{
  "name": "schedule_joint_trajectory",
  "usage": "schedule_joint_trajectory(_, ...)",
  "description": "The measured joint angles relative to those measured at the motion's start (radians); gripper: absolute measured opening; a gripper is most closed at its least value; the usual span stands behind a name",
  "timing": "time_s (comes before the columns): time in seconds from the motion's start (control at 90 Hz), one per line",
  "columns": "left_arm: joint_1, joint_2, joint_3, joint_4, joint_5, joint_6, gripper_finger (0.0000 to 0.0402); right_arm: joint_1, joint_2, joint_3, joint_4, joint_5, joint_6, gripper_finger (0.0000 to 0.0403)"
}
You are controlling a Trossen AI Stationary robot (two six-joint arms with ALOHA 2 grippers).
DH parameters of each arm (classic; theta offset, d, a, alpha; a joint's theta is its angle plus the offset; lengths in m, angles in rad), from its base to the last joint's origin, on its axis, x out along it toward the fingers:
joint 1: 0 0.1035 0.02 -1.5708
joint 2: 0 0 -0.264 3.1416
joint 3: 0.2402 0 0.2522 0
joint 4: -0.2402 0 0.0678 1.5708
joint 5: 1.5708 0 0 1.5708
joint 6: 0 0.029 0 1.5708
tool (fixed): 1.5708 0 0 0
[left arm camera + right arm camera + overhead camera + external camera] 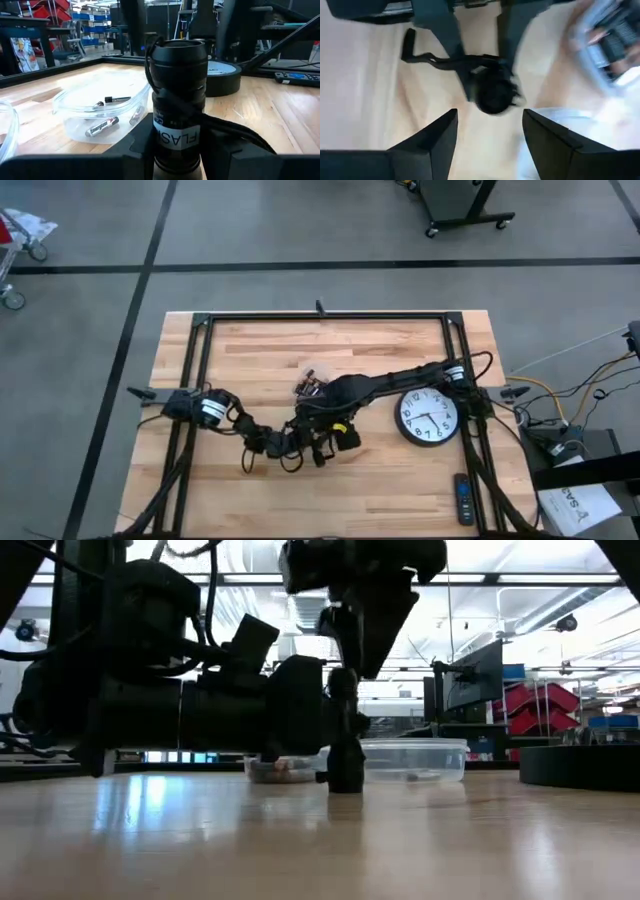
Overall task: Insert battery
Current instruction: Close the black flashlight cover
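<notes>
A black flashlight [177,90] stands upright on the wooden table [260,350], and my left gripper [176,150] is shut on it. In the low view its base [345,780] rests on the table top. My right gripper [490,130] hangs open just above the flashlight's top end [495,92], fingers pointing down, with nothing between them. Loose batteries [102,126] lie in a clear plastic tub [100,112] beside the flashlight. My left gripper pinches the flashlight's barrel [176,135] between its two fingers, at the white label below the wide head. The fingers come in level from the table's left and lie across the barrel. The flashlight stands upright with its base on the table.
A round wall clock [428,416] lies flat to the right of the arms, with a black remote [463,498] nearer the front right corner. The clear tub [312,375] sits just beyond the flashlight, and a second clear tub stands beside it.
</notes>
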Motion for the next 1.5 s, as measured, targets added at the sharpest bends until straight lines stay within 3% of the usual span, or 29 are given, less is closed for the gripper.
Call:
schedule_joint_trajectory(0.222, 0.000, 0.000, 0.000, -0.002, 0.001, 0.000, 0.0093, 0.000, -0.015, 0.000, 0.010, 0.026, -0.176, 0.0221)
schedule_joint_trajectory(0.4, 0.000, 0.000, 0.000, -0.005, 0.001, 0.000, 0.0093, 0.000, -0.015, 0.000, 0.055, -0.007, -0.217, 0.0222)
schedule_joint_trajectory(0.544, 0.000, 0.000, 0.000, -0.007, 0.001, 0.000, 0.0093, 0.000, -0.014, 0.000, 0.092, -0.060, -0.225, 0.0203)
schedule_joint_trajectory(1.156, 0.000, 0.000, 0.000, -0.010, 0.005, 0.002, 0.0093, 0.000, -0.004, -0.051, 0.104, -0.059, -0.230, 0.0108)
schedule_joint_trajectory(1.5, 0.000, 0.000, 0.001, -0.010, 0.005, 0.004, 0.0093, 0.000, -0.005, -0.068, 0.106, -0.058, -0.208, 0.0100)
